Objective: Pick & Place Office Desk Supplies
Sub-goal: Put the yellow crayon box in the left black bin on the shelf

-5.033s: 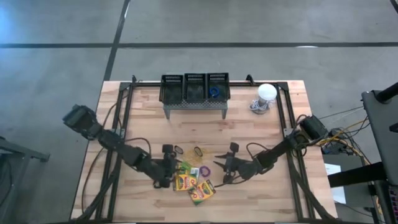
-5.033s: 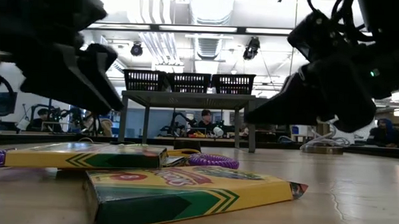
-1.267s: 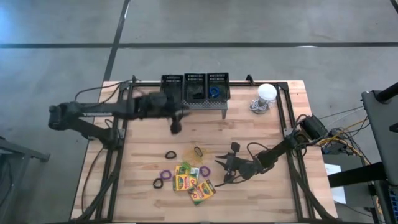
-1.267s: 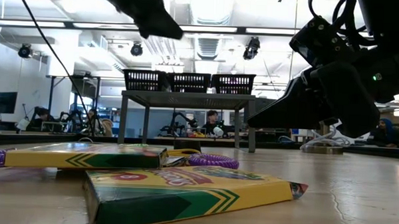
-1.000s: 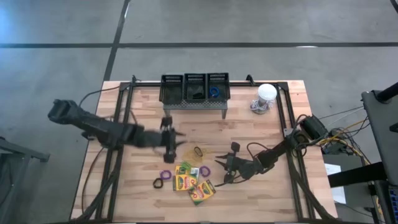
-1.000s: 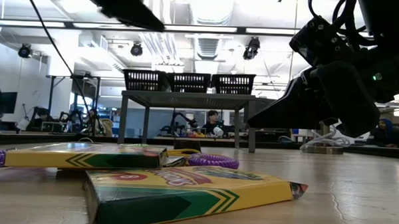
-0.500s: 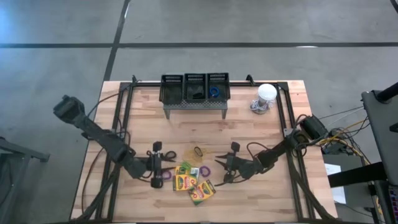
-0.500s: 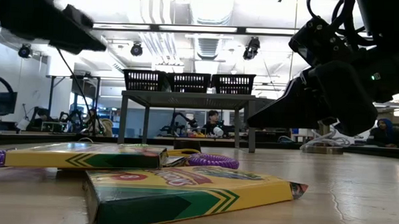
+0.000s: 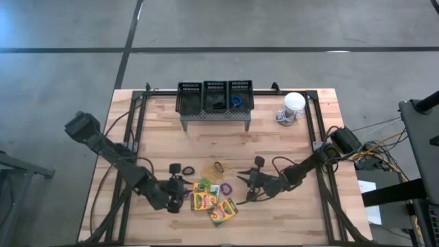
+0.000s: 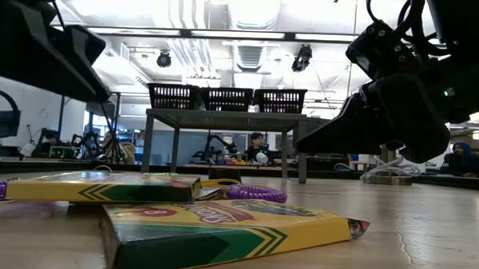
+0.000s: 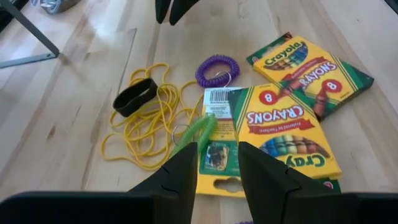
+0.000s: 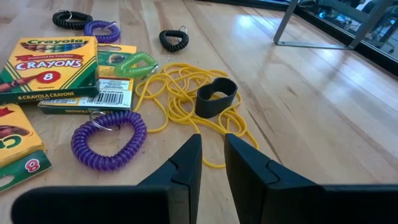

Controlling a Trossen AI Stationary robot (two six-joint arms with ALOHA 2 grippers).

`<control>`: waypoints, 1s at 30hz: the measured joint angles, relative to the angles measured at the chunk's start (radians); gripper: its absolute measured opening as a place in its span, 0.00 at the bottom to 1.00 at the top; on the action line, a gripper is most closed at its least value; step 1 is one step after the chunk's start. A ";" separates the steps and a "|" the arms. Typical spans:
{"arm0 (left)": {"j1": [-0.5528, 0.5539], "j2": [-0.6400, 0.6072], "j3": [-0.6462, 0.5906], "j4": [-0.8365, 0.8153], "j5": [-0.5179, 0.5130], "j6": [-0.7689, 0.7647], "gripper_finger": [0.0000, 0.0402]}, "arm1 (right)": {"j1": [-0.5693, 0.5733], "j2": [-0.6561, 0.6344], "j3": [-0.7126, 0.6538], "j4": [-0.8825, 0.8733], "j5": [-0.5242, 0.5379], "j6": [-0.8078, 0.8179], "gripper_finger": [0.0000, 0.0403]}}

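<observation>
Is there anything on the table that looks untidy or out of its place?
Yes. The yellow bands lie in a loose tangle with a black band on top, and a green coil rests across a crayon box, not in the mesh bins.

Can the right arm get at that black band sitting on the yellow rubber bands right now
Probably yes. The right gripper hangs just short of the black band, with only the loose yellow rubber bands under it and nothing between.

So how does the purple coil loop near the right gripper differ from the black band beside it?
The purple coil loop is a spiralled cord with a metal ring and lies flat on bare wood. The black band is smooth, smaller and stands on edge on the yellow rubber bands. Both are closed loops.
</observation>
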 joint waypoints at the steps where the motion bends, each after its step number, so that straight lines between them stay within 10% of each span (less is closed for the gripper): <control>1: 0.000 0.000 0.004 0.000 0.001 0.010 0.29 | 0.000 0.000 0.000 0.000 0.000 0.000 0.16; 30: 0.000 0.124 0.036 -0.017 0.182 -0.105 0.29 | -0.008 0.000 0.000 -0.002 0.000 0.031 0.16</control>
